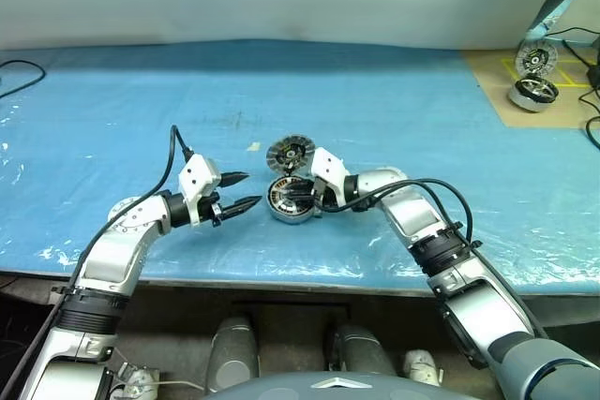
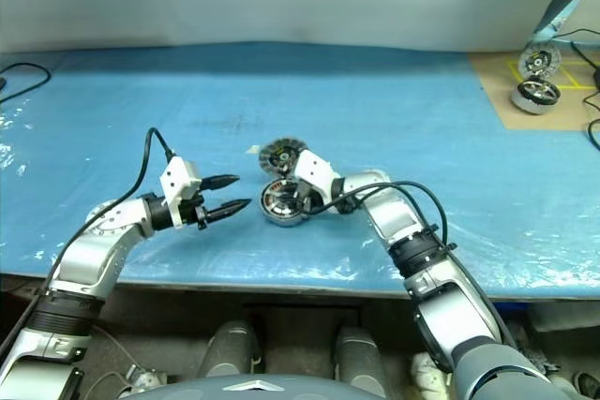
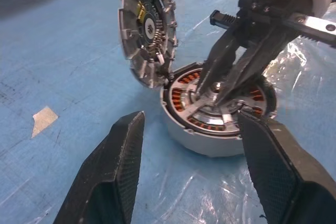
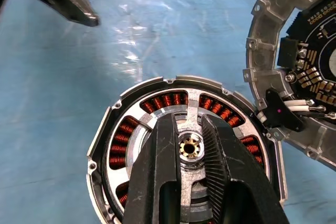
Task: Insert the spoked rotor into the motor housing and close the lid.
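The motor housing (image 1: pixel 278 203) is a shallow silver cup with copper windings on the blue table. Inside it lies the spoked rotor (image 4: pixel 192 98), its silvery spokes over the windings. My right gripper (image 4: pixel 189 123) reaches in from the right, its two black fingers shut on the rotor's hub. The lid (image 1: pixel 290 153) stands upright on its hinge at the housing's far side, its segmented face (image 3: pixel 147 30) showing. To the left of the housing hovers my left gripper (image 1: pixel 246 190), open, its tips pointing at the housing and holding nothing.
A second motor (image 1: pixel 534 93) with its own raised disc stands on a brown board at the back right. A small scrap of tape (image 1: pixel 253 147) lies just left of the lid. A black cable (image 1: pixel 21 68) curls at the far left edge.
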`<action>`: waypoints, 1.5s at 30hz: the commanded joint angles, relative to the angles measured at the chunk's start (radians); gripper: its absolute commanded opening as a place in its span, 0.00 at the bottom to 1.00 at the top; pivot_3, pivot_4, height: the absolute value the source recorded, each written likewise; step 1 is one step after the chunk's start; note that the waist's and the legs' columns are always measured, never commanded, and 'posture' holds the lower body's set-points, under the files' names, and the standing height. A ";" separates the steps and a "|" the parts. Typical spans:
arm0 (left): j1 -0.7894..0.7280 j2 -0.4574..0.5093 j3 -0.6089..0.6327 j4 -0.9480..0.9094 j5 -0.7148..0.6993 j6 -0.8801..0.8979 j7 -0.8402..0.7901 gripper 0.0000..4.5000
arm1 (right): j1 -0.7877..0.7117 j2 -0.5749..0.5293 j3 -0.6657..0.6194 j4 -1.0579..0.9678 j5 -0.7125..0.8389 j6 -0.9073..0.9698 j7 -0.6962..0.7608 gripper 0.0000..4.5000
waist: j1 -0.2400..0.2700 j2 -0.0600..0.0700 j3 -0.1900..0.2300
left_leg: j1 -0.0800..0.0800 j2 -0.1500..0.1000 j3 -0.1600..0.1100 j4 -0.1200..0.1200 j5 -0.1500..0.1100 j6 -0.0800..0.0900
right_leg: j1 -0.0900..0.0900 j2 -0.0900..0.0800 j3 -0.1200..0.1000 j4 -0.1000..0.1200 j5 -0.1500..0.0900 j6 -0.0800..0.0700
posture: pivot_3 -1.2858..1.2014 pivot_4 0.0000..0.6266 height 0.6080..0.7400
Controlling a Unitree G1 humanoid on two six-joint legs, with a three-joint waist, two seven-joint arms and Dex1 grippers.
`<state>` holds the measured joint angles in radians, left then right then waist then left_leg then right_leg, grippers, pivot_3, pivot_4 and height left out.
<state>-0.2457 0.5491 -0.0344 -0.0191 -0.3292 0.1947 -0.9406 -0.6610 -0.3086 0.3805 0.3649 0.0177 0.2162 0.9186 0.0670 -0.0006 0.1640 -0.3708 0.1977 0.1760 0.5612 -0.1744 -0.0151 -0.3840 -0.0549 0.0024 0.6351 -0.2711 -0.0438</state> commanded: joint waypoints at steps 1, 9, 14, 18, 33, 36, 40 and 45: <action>-0.014 -0.003 0.000 -0.047 -0.001 0.002 0.008 0.65 | 0.000 0.014 0.011 0.123 -0.076 -0.004 -0.084 0.06 | 0.000 0.000 0.000 | 0.000 0.000 0.000 0.000 0.000 0.000 | 0.000 0.000 0.000 0.000 0.000 0.000 | 0.52 0.24 1.00; -0.037 -0.024 0.009 -0.043 -0.003 0.013 0.044 0.65 | -0.025 0.030 -0.013 0.134 -0.061 -0.018 -0.103 0.06 | 0.000 0.000 0.000 | -0.004 0.000 0.000 -0.002 0.001 -0.001 | -0.002 0.000 0.000 -0.006 0.000 0.000 | 0.52 0.24 1.00; -0.056 -0.032 0.021 -0.033 -0.020 0.018 0.050 0.65 | -0.013 0.035 -0.075 0.036 0.046 0.060 -0.027 0.14 | 0.000 0.000 0.000 | -0.009 0.000 0.000 -0.004 0.002 -0.004 | -0.003 0.001 -0.001 -0.011 0.001 0.000 | 0.52 0.24 1.00; -0.061 -0.032 0.019 -0.024 -0.017 0.016 0.047 0.65 | -0.017 0.042 -0.114 -0.013 0.105 0.145 0.005 0.44 | 0.001 0.000 0.000 | -0.015 0.000 0.000 -0.005 0.002 -0.004 | -0.008 0.001 -0.003 -0.012 0.004 0.004 | 0.52 0.24 1.00; -0.242 -0.120 0.149 0.198 -0.073 0.026 0.178 0.65 | 0.017 -0.050 -0.268 -0.280 0.287 0.341 0.047 0.44 | 0.005 -0.001 0.001 | -0.021 -0.001 -0.001 -0.006 0.003 -0.004 | -0.012 0.001 -0.007 -0.012 0.005 0.005 | 0.52 0.24 1.00; -0.341 -0.148 0.144 0.364 -0.028 -0.050 0.200 0.65 | 0.036 -0.066 -0.280 -0.312 0.293 0.365 0.021 0.44 | 0.005 -0.002 0.002 | -0.021 -0.001 -0.002 -0.005 0.003 -0.004 | -0.011 0.001 -0.008 -0.011 0.005 0.006 | 0.52 0.24 1.00; -0.557 -0.210 0.168 0.703 -0.006 -0.173 0.200 0.51 | 0.080 -0.088 -0.305 -0.358 0.297 0.399 -0.025 0.45 | 0.013 -0.003 0.003 | -0.023 -0.003 -0.003 -0.001 0.003 -0.004 | -0.010 0.001 -0.010 -0.011 0.006 0.007 | 0.52 0.24 1.00; -0.767 -0.287 0.153 1.043 0.066 -0.307 0.213 0.14 | 0.135 -0.099 -0.303 -0.423 0.298 0.428 -0.073 0.45 | 0.024 -0.005 0.003 | -0.028 -0.009 -0.006 0.003 0.003 -0.004 | -0.010 -0.001 -0.011 -0.011 0.008 0.010 | 0.52 0.24 1.00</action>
<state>-0.9624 0.2806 0.1229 0.9452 -0.2895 -0.0598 -0.7282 -0.5337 -0.4040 0.0921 0.0057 0.2961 0.6356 0.8617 0.0912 -0.0051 0.1675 -0.3988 0.1891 0.1692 0.5638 -0.1717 -0.0192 -0.3939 -0.0554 -0.0093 0.6239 -0.2630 -0.0340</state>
